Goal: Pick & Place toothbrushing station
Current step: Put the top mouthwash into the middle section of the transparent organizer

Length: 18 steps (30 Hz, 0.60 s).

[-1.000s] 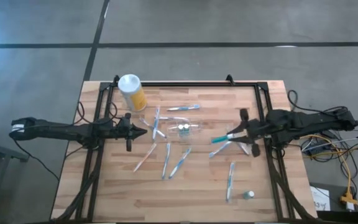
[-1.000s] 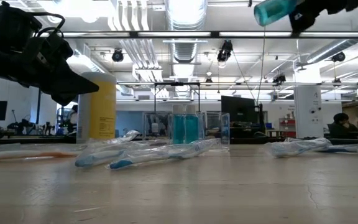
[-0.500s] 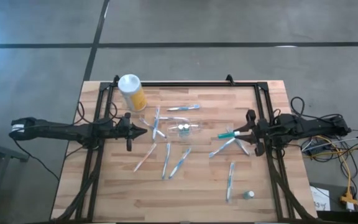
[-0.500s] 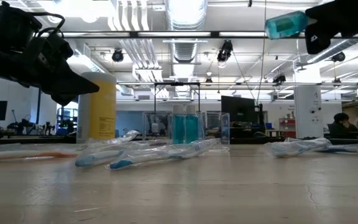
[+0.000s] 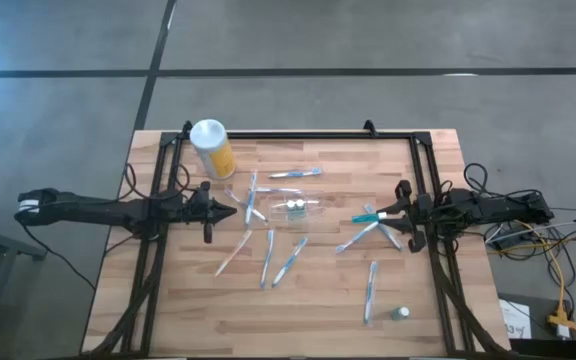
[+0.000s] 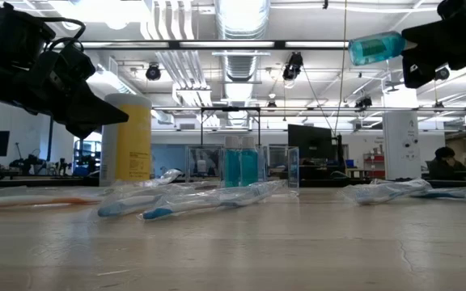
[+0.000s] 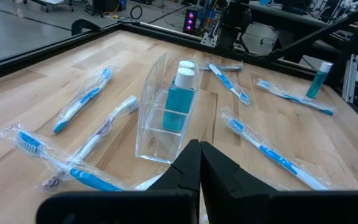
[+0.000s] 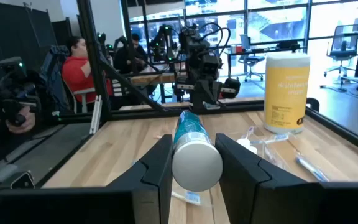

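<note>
While the right gripper (image 5: 400,212) hovered above the table's right side, its fingers (image 8: 154,168) were clamped on a small teal bottle (image 8: 192,146) with a white cap, the bottle lying level between them and pointing toward the middle of the table. Ahead of that gripper, well apart from it, the clear plastic holder (image 5: 299,208) stood upright on the wooden table (image 5: 318,310), with two teal, white-capped bottles (image 7: 180,93) already standing inside it. Across from it, on the holder's other side, the left gripper (image 5: 220,211) hung well above the boards with its two fingers (image 7: 219,171) pressed together on nothing; the holder sat directly in front of its tips, near but not touching. Wrapped toothbrushes (image 5: 289,261) lay scattered flat around the holder, two between it and the right gripper and others closer to the table's front edge. Behind the left gripper's tips and off to one side stood a yellow canister (image 5: 211,148) with a white lid. Beyond the table, past the left arm, a person in a red top (image 8: 81,68) sat in the room.
</note>
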Each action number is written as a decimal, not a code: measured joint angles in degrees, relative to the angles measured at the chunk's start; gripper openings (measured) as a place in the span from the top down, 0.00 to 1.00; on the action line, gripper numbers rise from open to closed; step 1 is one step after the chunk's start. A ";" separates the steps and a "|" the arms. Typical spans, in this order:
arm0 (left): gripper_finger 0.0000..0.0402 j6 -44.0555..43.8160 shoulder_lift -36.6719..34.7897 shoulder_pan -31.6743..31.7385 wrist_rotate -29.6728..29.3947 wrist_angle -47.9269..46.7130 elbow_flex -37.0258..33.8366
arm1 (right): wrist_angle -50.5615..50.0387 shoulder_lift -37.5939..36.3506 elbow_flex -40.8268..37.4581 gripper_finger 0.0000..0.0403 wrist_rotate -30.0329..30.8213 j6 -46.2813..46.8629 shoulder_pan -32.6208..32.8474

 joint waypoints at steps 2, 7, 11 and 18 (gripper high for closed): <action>0.99 0.16 -0.01 -0.01 0.00 -0.02 0.00 | 0.02 0.17 -0.31 0.77 0.04 0.14 0.00; 0.99 0.90 0.00 -0.01 0.00 0.00 0.00 | 0.11 0.57 -0.51 0.77 2.09 -0.13 0.00; 0.99 0.91 -0.01 -0.01 0.03 0.00 0.00 | 0.09 1.33 -0.49 0.77 2.90 0.12 0.00; 0.99 0.67 -0.01 0.01 -0.58 0.13 0.00 | -2.65 8.61 5.24 0.77 10.38 2.11 -0.17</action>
